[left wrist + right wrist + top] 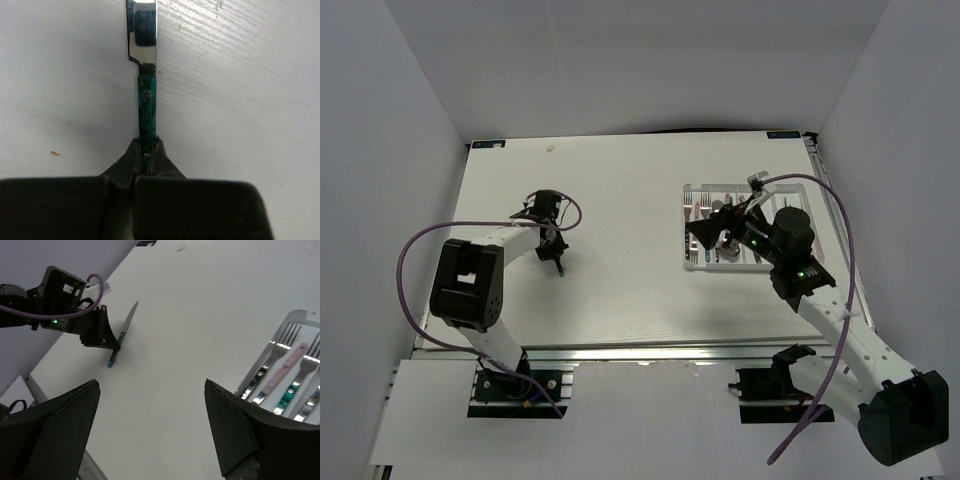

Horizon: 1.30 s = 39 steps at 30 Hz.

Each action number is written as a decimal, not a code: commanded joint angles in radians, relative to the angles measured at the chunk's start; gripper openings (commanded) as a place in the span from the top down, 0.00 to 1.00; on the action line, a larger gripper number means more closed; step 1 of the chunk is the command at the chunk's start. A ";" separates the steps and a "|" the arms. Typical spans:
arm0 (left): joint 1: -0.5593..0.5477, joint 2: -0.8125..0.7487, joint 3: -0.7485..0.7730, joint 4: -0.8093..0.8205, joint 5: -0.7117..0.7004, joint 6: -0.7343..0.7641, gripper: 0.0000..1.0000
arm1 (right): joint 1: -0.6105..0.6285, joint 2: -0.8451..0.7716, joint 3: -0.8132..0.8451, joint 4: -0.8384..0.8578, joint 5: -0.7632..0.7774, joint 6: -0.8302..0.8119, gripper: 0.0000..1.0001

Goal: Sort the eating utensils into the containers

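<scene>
The left gripper (146,148) is pressed together on a slim metal knife with a teal handle (145,102). Its fingertips pinch the handle near its middle, so part of the handle and the whole shiny blade run straight out ahead of the fingers. Directly beneath the gripper is the white table (240,100). The knife lies along the table or barely above it, and I cannot tell which.

The right gripper (151,390) is spread wide with nothing between its fingers. In the top view it hangs over the flat white plastic tray of narrow compartments (688,262). In its own wrist view, slim metal forks (287,371) with silver, pink and teal handles lie lengthwise in the tray, ahead and to its right. The tray sits well apart from the left gripper, far off to that gripper's right across the table.

The step in hand looks like the pick-up of the knife: the grasp is made and the carry has not begun. The next move calls for a lift clear of the table and a long sweep rightward. The wrist must then turn so the knife lines up with a compartment, likely one apart from the forks. Held by its handle, the knife may droop or swing. The right gripper over the tray would have to make room.
</scene>
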 commanded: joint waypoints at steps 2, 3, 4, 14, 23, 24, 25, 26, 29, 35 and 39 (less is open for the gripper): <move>-0.048 0.039 -0.106 -0.003 0.082 -0.030 1.00 | 0.002 0.031 -0.067 0.222 -0.116 0.158 0.11; -0.052 0.018 -0.130 0.012 0.177 -0.025 1.00 | 0.002 0.032 -0.087 0.265 -0.113 0.184 0.11; -0.061 -0.048 -0.150 0.042 0.257 -0.019 1.00 | 0.002 0.034 -0.128 0.306 -0.101 0.234 0.11; -0.117 -0.513 -0.344 0.427 0.751 -0.156 1.00 | 0.094 0.304 -0.072 0.472 -0.098 0.594 0.11; -0.176 -0.557 -0.380 0.769 1.008 -0.355 1.00 | 0.266 0.465 0.047 0.540 -0.058 0.599 0.11; -0.180 -0.573 -0.377 0.780 1.007 -0.363 1.00 | 0.274 0.465 0.066 0.519 -0.044 0.582 0.11; -0.183 -0.579 -0.376 0.782 1.004 -0.363 1.00 | 0.294 0.465 0.075 0.465 -0.005 0.569 0.11; -0.183 -0.587 -0.371 0.783 1.002 -0.363 1.00 | 0.307 0.459 0.087 0.425 0.028 0.557 0.12; -0.186 -0.585 -0.367 0.784 0.999 -0.360 1.00 | 0.363 0.457 0.135 0.321 0.131 0.504 0.14; -0.193 -0.564 -0.374 0.780 0.981 -0.354 1.00 | 0.444 0.479 0.285 0.061 0.342 0.430 0.46; -0.195 -0.562 -0.324 0.614 0.878 -0.256 1.00 | 0.498 0.492 0.347 -0.030 0.477 0.391 0.99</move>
